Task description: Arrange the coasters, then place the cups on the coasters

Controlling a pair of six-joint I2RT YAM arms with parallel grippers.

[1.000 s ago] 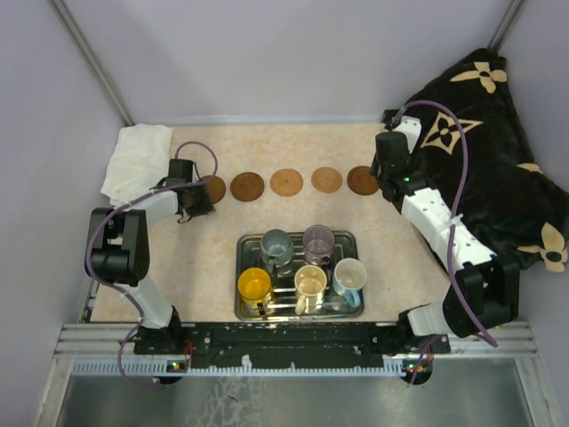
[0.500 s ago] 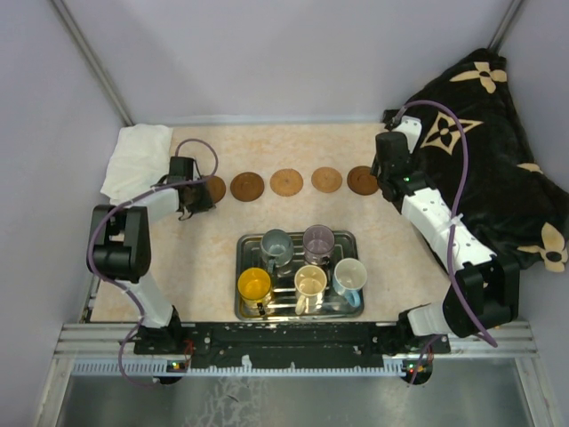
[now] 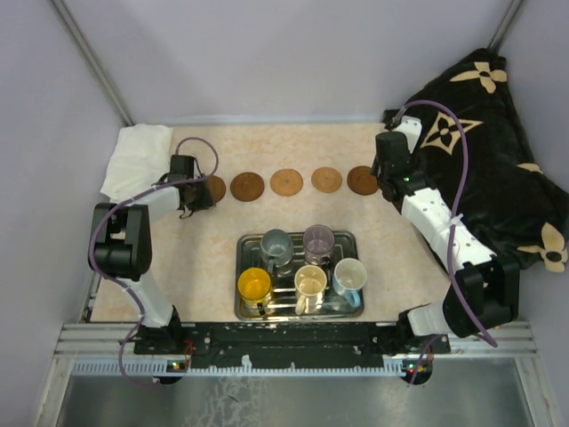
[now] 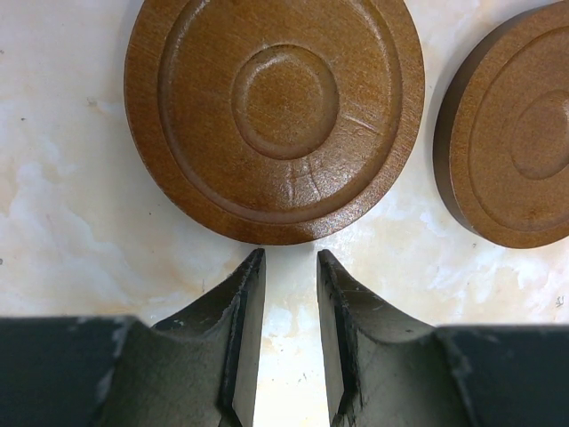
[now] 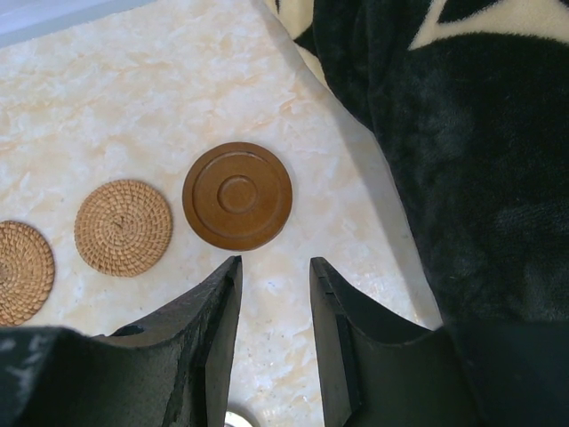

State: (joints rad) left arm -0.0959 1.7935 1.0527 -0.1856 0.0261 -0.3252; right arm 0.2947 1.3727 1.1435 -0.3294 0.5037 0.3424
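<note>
The left gripper point(image 4: 290, 260), jaws slightly apart and holding nothing, hovered just short of the leftmost dark wooden coaster point(image 4: 274, 107), while the right gripper point(image 5: 274, 263), likewise parted and empty, hung near the rightmost coaster point(image 5: 237, 196). All five coasters point(image 3: 287, 181) lay in a spaced row (arranging looked finished). The five cups point(image 3: 310, 281) sat in the metal tray point(image 3: 342, 237), none yet placed.
</note>
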